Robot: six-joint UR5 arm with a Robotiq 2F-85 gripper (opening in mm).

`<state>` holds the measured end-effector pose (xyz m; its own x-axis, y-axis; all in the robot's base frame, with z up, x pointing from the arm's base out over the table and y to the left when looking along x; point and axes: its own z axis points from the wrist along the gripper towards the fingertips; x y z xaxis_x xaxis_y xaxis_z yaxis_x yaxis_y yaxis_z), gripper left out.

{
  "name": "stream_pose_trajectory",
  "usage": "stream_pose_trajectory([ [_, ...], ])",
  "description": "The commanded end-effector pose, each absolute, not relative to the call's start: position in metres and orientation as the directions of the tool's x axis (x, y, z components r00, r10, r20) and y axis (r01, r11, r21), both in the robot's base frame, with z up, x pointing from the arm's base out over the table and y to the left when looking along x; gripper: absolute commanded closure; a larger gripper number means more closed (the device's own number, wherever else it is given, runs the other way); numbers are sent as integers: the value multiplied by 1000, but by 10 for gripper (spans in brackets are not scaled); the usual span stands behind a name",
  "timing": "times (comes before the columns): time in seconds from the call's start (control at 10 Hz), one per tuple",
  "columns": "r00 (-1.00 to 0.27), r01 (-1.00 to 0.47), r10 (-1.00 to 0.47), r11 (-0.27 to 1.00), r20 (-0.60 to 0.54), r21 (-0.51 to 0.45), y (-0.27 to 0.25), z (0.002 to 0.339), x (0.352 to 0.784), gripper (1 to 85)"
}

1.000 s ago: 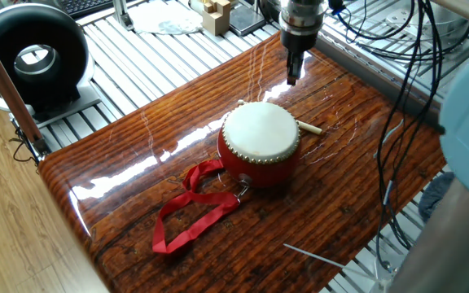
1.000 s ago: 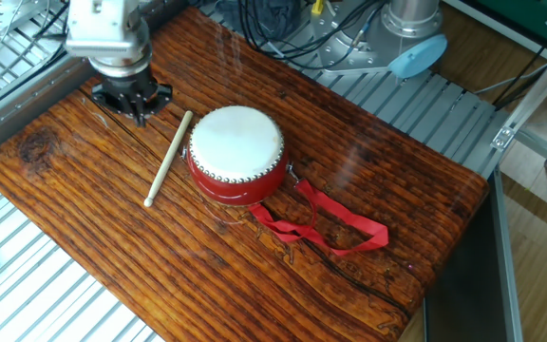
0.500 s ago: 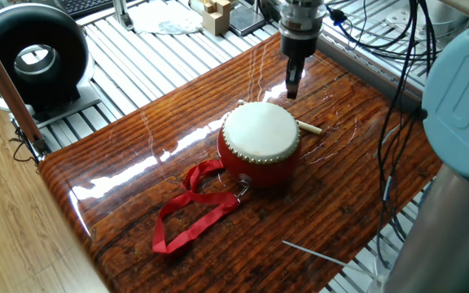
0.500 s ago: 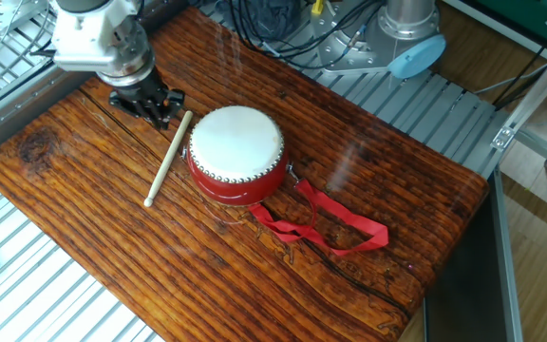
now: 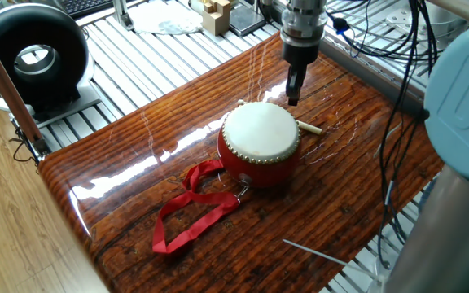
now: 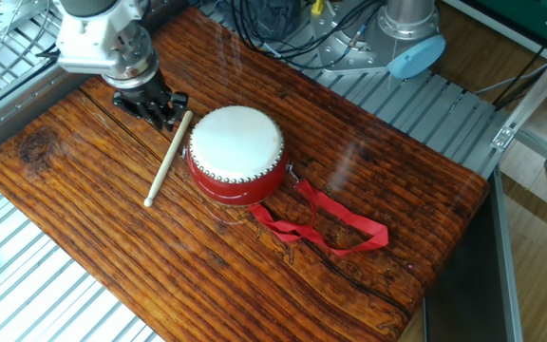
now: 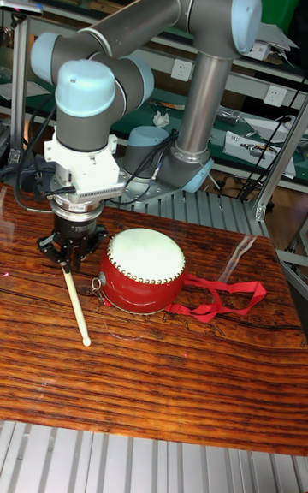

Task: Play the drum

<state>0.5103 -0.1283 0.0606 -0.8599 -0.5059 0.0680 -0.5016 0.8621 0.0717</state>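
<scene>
The drum (image 5: 259,140) (image 6: 237,150) (image 7: 144,269) stands upright mid-table, red body, cream skin, studded rim. Its red ribbon (image 5: 192,207) (image 6: 335,226) (image 7: 224,296) trails loose over the wood. A pale wooden drumstick (image 6: 166,161) (image 7: 75,305) lies flat beside the drum; in one fixed view only its ends show past the drum. My gripper (image 5: 293,98) (image 6: 166,116) (image 7: 72,262) hangs low over the stick's far end, next to the drum's rim. Its fingers converge to a point and look shut, holding nothing. I cannot tell whether they touch the stick.
The glossy wooden tabletop (image 5: 137,159) sits on a metal slatted bench. A big black ring-shaped device (image 5: 31,50) stands off the board. Wooden blocks (image 5: 216,15) and hanging cables (image 5: 397,57) are behind the gripper. A thin pale rod (image 5: 316,255) lies near the board's edge.
The gripper has come down and shifted toward the drum, from beyond the stick's end to right at it. Drum, ribbon and drumstick have not moved.
</scene>
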Motion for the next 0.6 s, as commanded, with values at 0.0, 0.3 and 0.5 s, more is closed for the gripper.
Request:
stream_pose_trajectory([
  [0.0, -869, -495, -495, 869, 9, 31, -126, 56, 521, 600],
  [0.3, -877, -480, -480, 876, -18, 46, -120, 49, 512, 567],
  [0.5, -874, -485, -486, 874, 6, 29, -126, 47, 507, 563],
])
